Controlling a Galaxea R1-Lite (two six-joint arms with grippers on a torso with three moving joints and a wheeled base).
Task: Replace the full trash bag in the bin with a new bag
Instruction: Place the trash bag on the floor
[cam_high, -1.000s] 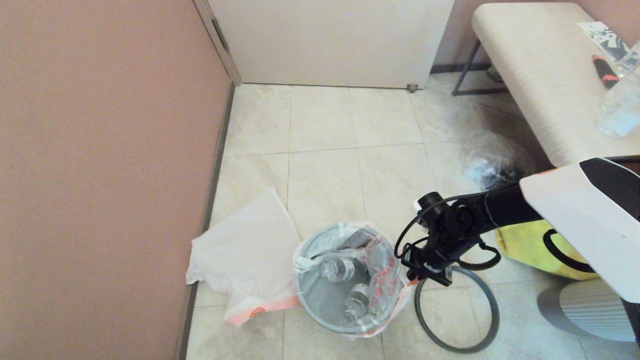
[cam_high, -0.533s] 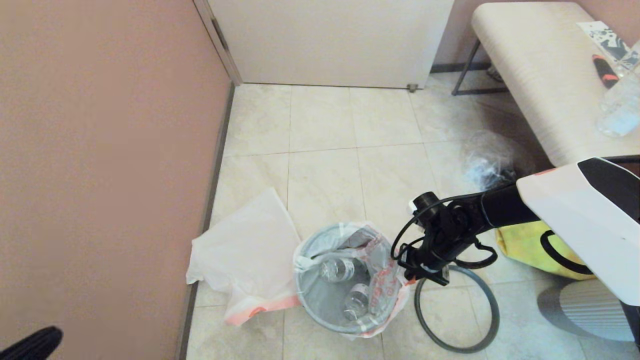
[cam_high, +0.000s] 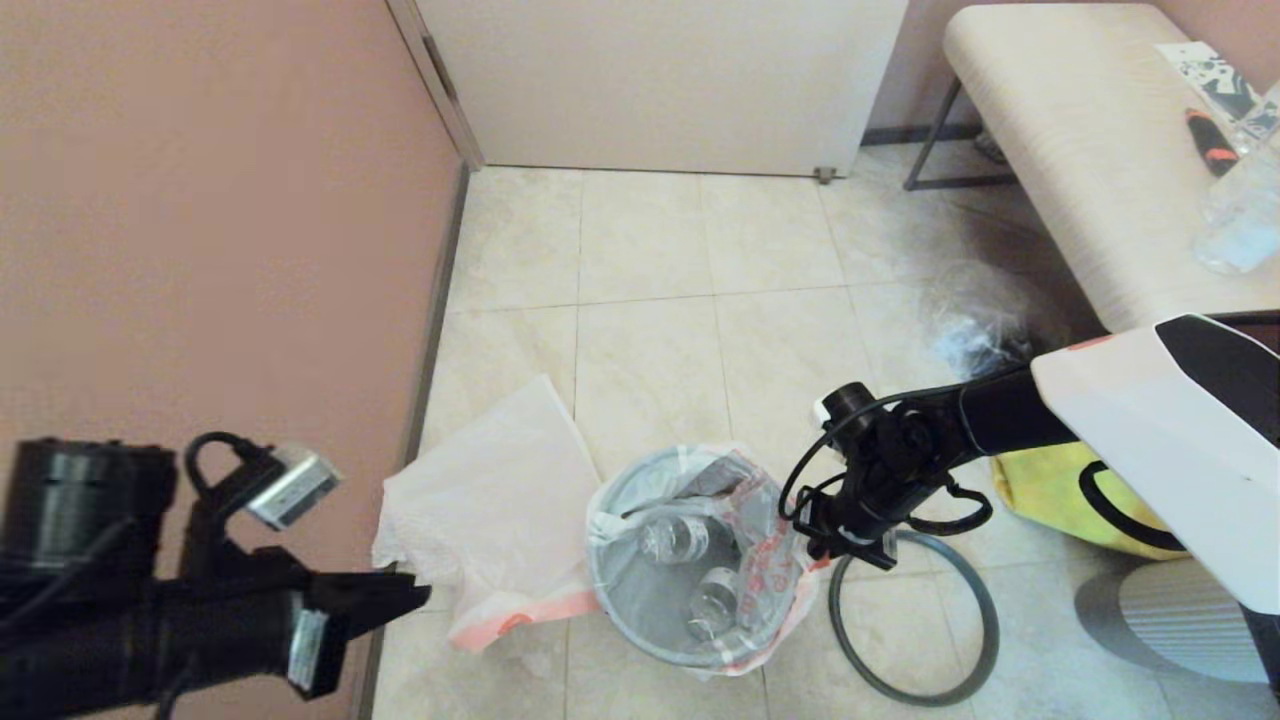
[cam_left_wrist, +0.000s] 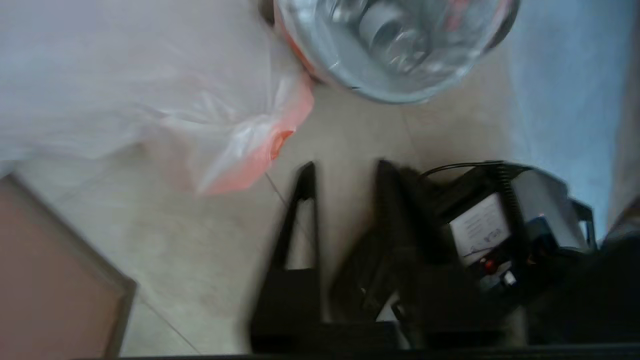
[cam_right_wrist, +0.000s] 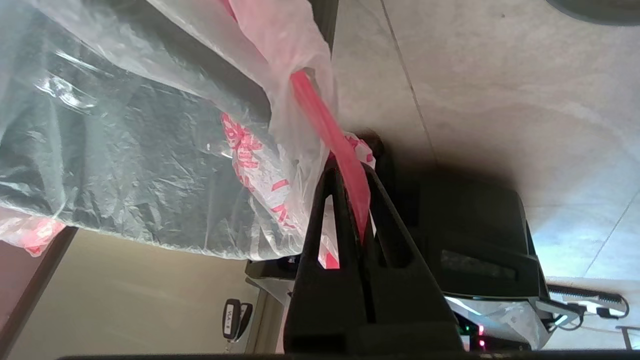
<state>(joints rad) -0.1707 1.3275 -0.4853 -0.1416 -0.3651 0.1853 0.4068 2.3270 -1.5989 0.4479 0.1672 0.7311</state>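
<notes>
Full trash bag (cam_high: 700, 555): translucent white carrier bag with red lettering, seated inside the bin (cam_high: 640, 640), its mouth folded out over the bin's edge; clear bottles (cam_high: 672, 538) visible inside. One orange-red handle (cam_right_wrist: 327, 135) is drawn out from the bin's right side.

Right gripper (cam_high: 838, 540): at the right side of the bin, fingers closed on that handle. The right wrist view shows the red strip pinched between the two dark fingers, bag film gathered around it.

Rim hoop (cam_high: 915, 625): thin dark grey ring lying flat on the floor tiles, just right of the bin, off the bin. The bag is therefore no longer clamped.

New bag (cam_high: 495, 505): limp white carrier bag, orange-red handles (cam_high: 520, 615) toward the near side, spread on the floor against the bin's left side, one edge up against the wall.

Left gripper (cam_left_wrist: 342, 172): near the wall, left of the new bag, above the floor. The left wrist view shows its fingers parted with bare tile between them; nothing held.

Surroundings: yellow fabric tote (cam_high: 1060, 490) and a clear plastic bag (cam_high: 975, 325) on the floor to the right, beside a pale bench (cam_high: 1080, 150).

Step in hand, by judgement: lifting out the full bag, grip secured on one handle only. The next move likely calls for a steady upward pull, perhaps a second hold, since the bottles weigh on thin film that could tear or drag the bin along.
</notes>
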